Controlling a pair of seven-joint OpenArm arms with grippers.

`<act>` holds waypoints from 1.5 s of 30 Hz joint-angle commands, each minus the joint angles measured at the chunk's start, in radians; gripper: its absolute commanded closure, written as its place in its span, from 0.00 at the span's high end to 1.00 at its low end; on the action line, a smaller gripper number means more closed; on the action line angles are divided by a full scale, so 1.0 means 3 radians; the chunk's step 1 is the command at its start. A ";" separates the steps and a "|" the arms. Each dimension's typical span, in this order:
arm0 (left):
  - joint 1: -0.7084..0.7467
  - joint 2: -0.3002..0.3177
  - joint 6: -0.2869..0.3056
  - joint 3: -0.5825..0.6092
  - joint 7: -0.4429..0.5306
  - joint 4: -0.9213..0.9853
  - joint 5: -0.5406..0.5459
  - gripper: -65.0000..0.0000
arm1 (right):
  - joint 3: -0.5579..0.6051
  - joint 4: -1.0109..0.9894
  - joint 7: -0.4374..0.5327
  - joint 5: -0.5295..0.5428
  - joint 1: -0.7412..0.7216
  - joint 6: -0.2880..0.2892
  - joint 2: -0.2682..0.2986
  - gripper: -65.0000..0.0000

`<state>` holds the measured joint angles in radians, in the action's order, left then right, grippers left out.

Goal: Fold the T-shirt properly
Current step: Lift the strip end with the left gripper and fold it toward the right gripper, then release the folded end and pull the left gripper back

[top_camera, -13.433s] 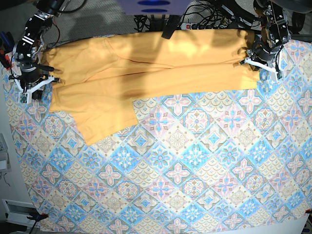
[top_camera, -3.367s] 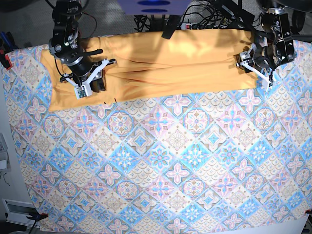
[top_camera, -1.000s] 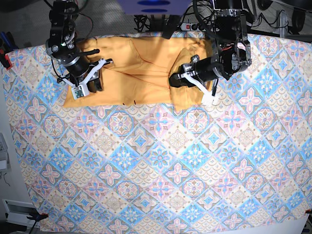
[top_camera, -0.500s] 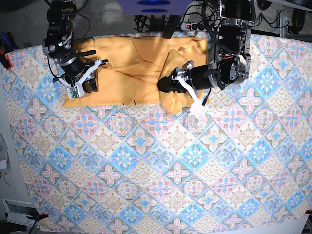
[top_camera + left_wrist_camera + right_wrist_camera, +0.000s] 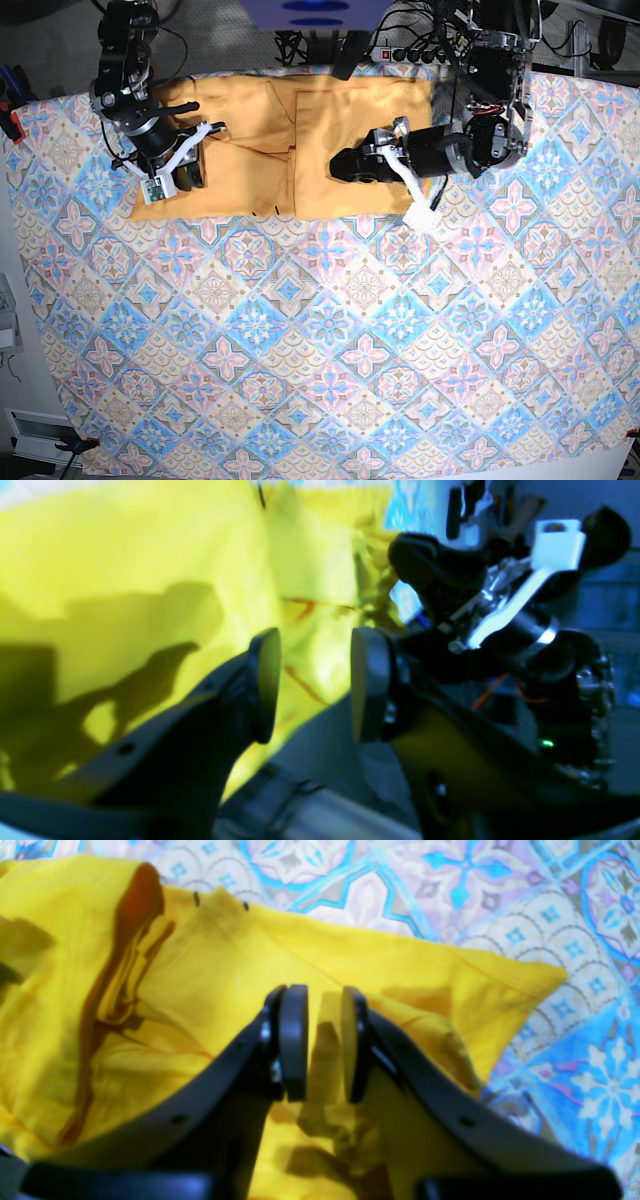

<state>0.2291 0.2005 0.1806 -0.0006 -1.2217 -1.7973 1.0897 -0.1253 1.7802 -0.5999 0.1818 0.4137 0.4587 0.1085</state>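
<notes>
T-shirt (image 5: 290,145) folded across upper centre of patterned cloth (image 5: 330,340), left gripper (image 5: 312,680) parted and empty above it, right gripper (image 5: 320,1045) narrowly parted over fabric, grip uncertain.

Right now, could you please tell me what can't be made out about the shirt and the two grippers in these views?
- Base view: the left gripper hides the shirt beneath it.
- Base view: the right gripper is too small to show whether it pinches cloth.
- Left wrist view: blur hides the shirt's folds.
- Right wrist view: the right gripper covers the fabric behind its fingers.
</notes>
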 commanded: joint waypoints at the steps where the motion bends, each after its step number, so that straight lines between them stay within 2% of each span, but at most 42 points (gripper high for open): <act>1: 0.0011 0.0061 -0.0001 -0.0093 0.0019 -0.0052 0.0027 0.36 | -0.0004 0.0053 0.0074 0.0036 -0.0011 0.0003 0.0019 0.18; 7: 0.0200 0.0265 -0.0027 -0.0497 0.0024 -0.0031 0.0007 0.37 | 0.0006 0.0053 0.0074 0.0036 -0.0011 0.0003 0.0019 0.18; 13: 0.0221 0.0347 -0.0037 -0.0768 0.0014 0.0409 -0.0075 0.46 | 0.0011 0.0053 0.0074 0.0036 -0.0011 0.0003 0.0019 0.18; 16: 0.0165 0.0347 -0.0032 -0.0752 0.0014 0.0634 -0.0208 0.47 | 0.0011 0.0053 0.0074 0.0036 -0.0011 0.0003 0.0014 0.18; 23: 0.0129 0.0316 -0.0032 -0.0553 0.0039 0.0654 -0.0474 0.46 | 0.0011 0.0053 0.0074 0.0036 -0.0011 0.0003 0.0014 0.18; 30: 0.0119 0.0163 -0.0032 -0.0507 0.0039 0.0848 -0.0495 0.46 | 0.0011 0.0053 0.0074 0.0036 -0.0011 0.0003 0.0014 0.18; 38: 0.0119 0.0153 -0.0027 -0.0507 0.0045 0.1002 -0.0495 0.46 | 0.0006 0.0053 0.0074 0.0036 -0.0011 0.0003 0.0014 0.18; 45: 0.0073 0.0081 -0.0011 -0.0502 0.0101 0.1160 -0.0643 0.46 | 0.0006 0.0053 0.0074 0.0036 -0.0011 0.0003 0.0014 0.18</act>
<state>0.2520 0.2287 0.1848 -0.1539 -1.2026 -1.4487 0.9237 -0.1200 1.7798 -0.5999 0.1841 0.4137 0.4595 0.1051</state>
